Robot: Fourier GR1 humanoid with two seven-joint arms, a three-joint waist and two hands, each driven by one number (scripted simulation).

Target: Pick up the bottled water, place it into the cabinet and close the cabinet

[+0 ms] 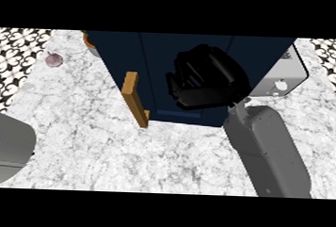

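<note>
The dark blue cabinet [159,58] stands at the back middle of the marble counter. A thin wooden strip [135,100], which looks like the handle of its door, juts toward me from its left front. My right hand [207,81] hangs in front of the cabinet's face, right of that strip, with its grey forearm [267,152] running down to the lower right. No bottled water shows anywhere; the hand may hide it. Of my left arm only the grey forearm [3,149] shows at the lower left edge.
A white-grey box-like object [287,72] stands against the cabinet's right side. A small purplish round thing [54,59] lies at the back left. An orange and green item [90,43] peeks out behind the cabinet's left corner. Patterned floor shows past both far corners.
</note>
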